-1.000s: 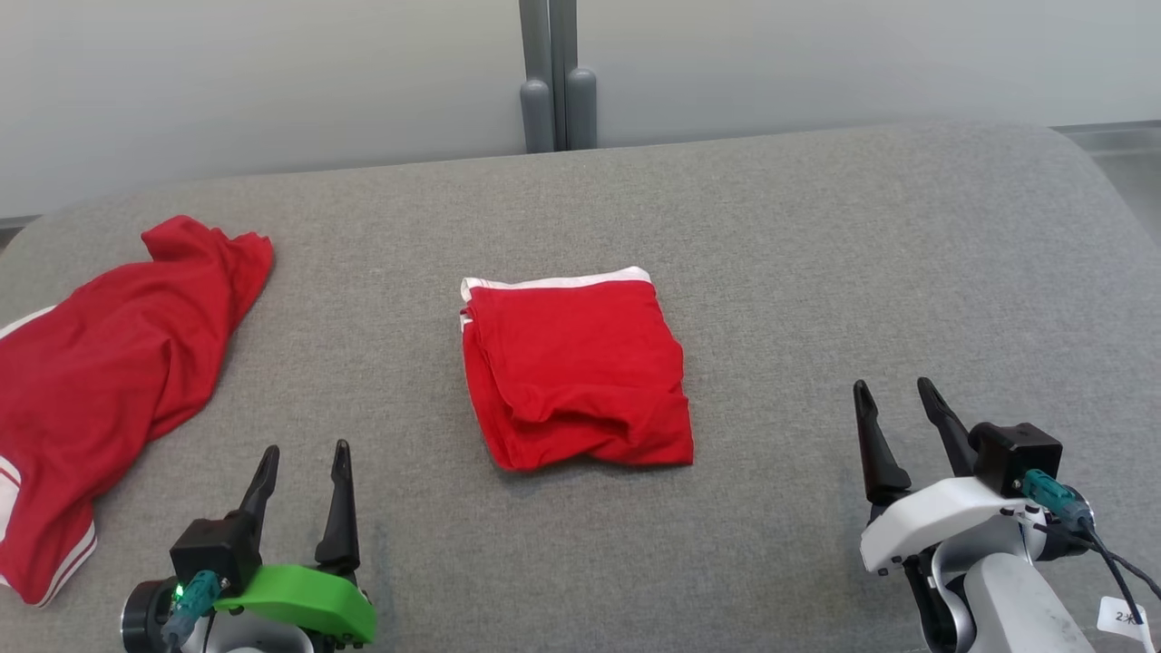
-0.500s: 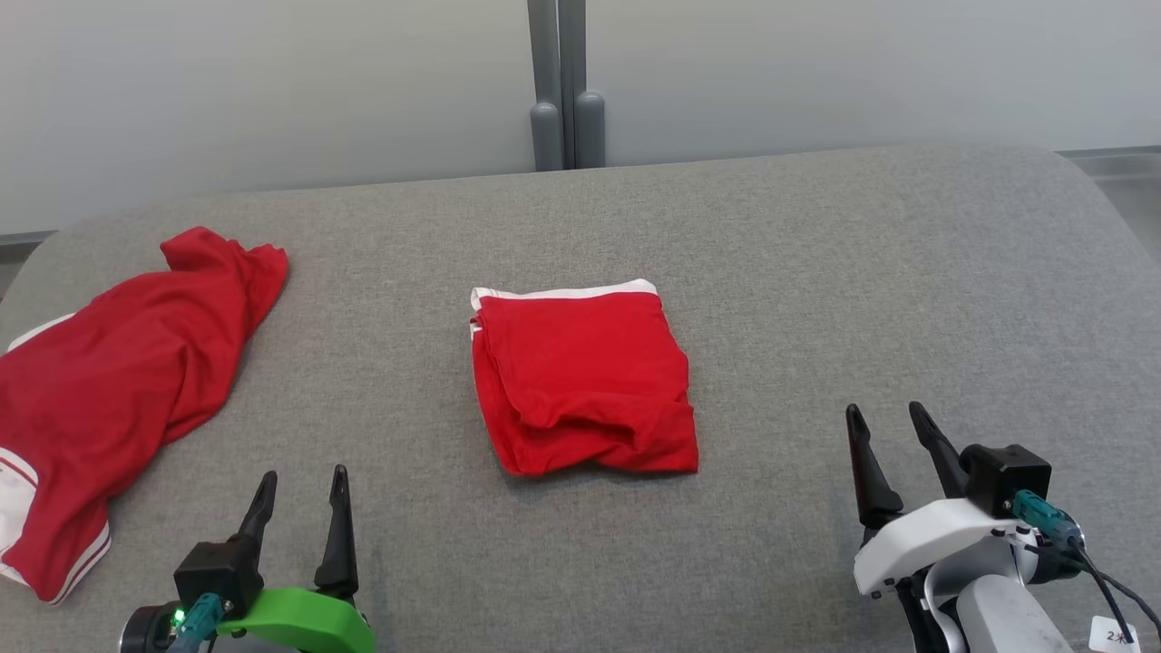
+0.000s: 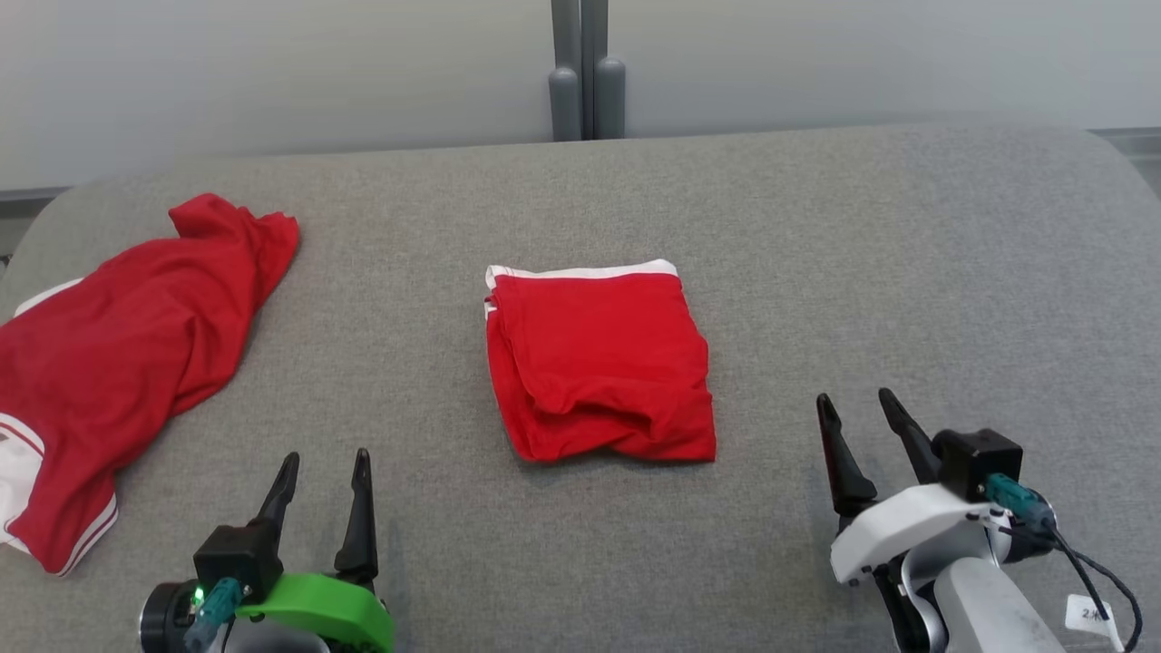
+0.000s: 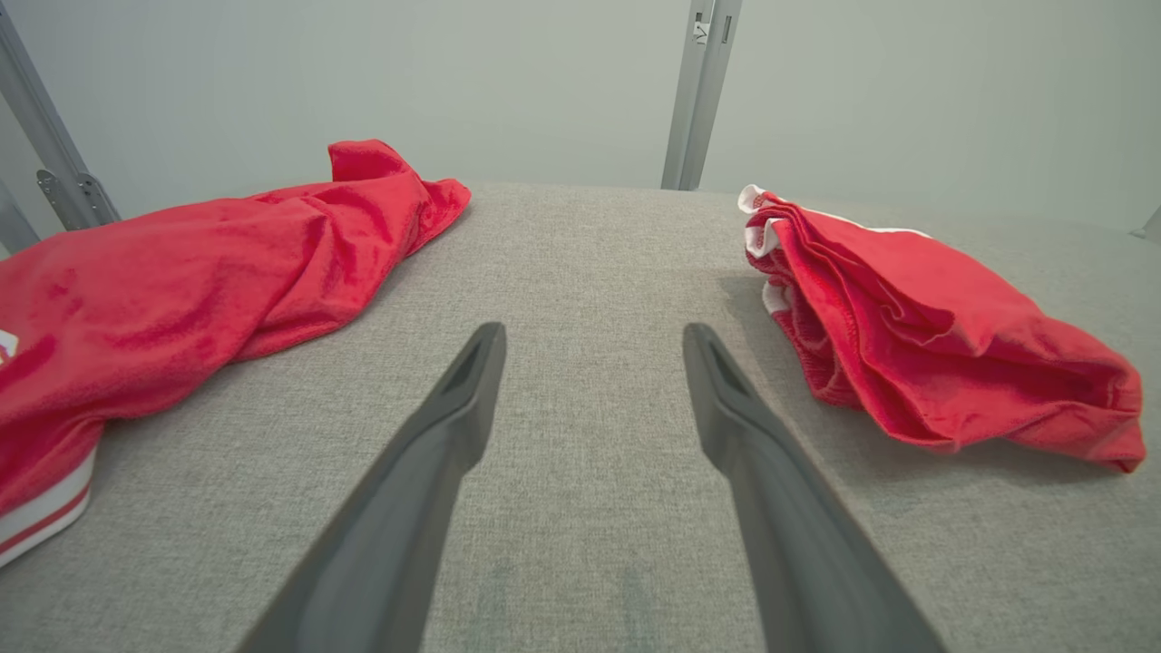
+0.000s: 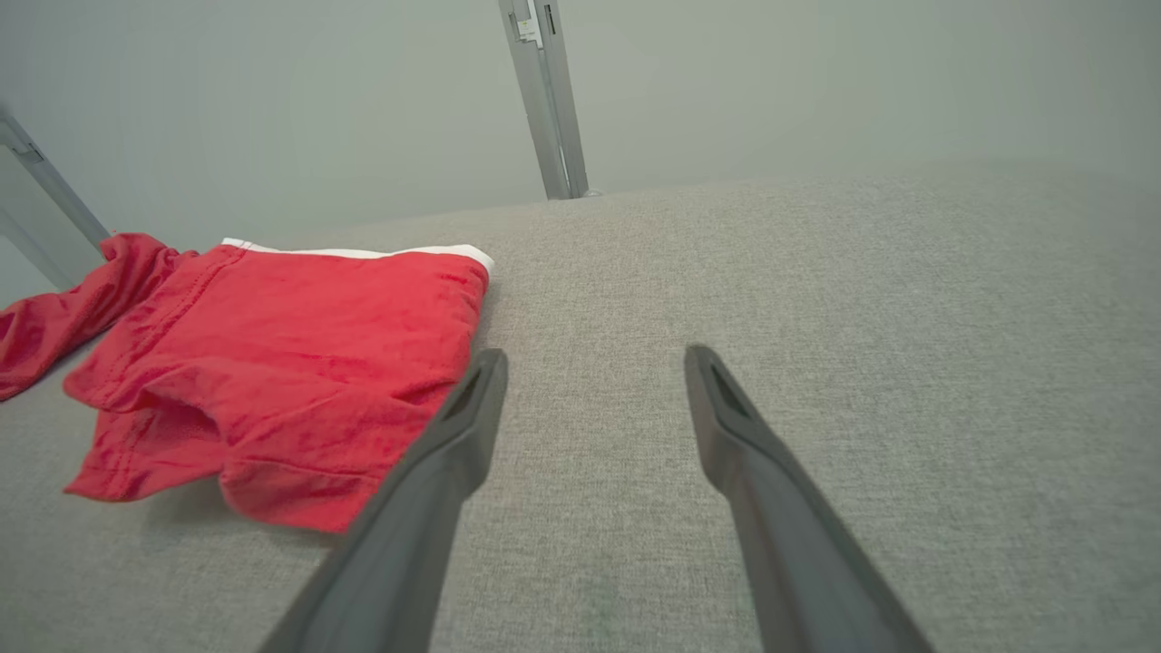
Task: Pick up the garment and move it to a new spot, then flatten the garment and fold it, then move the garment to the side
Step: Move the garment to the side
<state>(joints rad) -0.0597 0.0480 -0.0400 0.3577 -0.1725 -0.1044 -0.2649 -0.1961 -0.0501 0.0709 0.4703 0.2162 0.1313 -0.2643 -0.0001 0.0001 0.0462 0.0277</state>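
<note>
**Operator:** How far along am I?

**Observer:** Look at the middle of the grey fabric-covered tabletop (image 3: 907, 254). The folded red garment with white trim (image 3: 599, 363) lies there as a compact square, its white band toward the far edge. By my reading, you have done the pick-up, the flattening and the folding. What is left is the last move: taking it to the side.

**Operator:** And the other red cloth?

**Observer:** The crumpled red garment with a white striped hem (image 3: 127, 345) sprawls at the left edge, well apart from the folded one (I can't tell whether it belongs to your job).

**Operator:** Where are my arms?

**Observer:** Both are low at the near edge, with the fingers pointing away from you over bare cloth. Your left end effector (image 3: 326, 455) sits to the near left of the folded garment and your right end effector (image 3: 853, 397) to its near right. Each is clear of it. Both have their fingers spread wide and hold nothing.

**Operator:** Anything to watch for?

**Observer:** The garment's near edge is rumpled, so a grip there could spill the layers as you lift.
</note>
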